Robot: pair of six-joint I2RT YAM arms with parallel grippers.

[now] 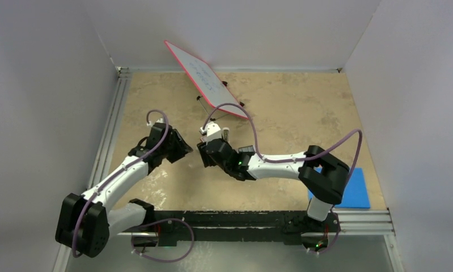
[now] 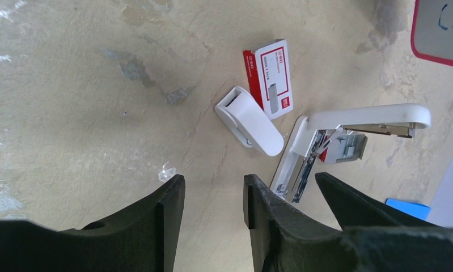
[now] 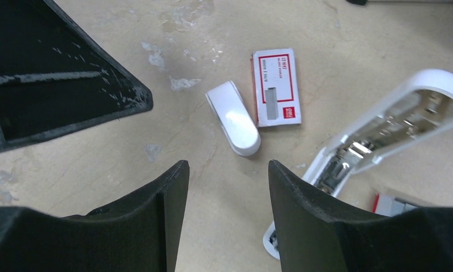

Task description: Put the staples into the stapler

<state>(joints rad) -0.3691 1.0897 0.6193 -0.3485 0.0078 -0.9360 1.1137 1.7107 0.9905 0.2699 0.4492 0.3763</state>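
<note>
**Beige mottled table [image 1: 309, 107], white walls: stapler [image 2: 371, 115] lies hinged open, staples [image 2: 272, 78] beside it**

Top external.
- White walls close in the table on three sides.
- A red-framed whiteboard [image 1: 204, 79] leans at the far side, and a blue pad [image 1: 354, 190] lies at the near right.
- The left gripper [image 1: 185, 149] and right gripper [image 1: 203, 154] face each other near the table centre, close but apart.
- Jaw state cannot be read from this height.

Left wrist.
- The left gripper is spread. Bare table shows between its fingers [image 2: 167, 215], and it pinches nothing.
- The staples are a red-and-white box, flat on the table with the label up, beyond the fingertips.
- A white rounded plastic piece [image 2: 249, 120] lies just beside the box, possibly touching it.
- The stapler sits to the right of both, arms splayed at the hinge and metal channel exposed. Its lower arm runs down next to one finger.
- A corner of the whiteboard shows at the upper right.

Right wrist.
- The right gripper is spread, with only table in the gap and nothing held.
- The staples box and the white piece lie straight ahead of the gap.
- The stapler is to the right, open, with its underside metal visible.
- The black body of the left gripper fills the upper left.
</note>
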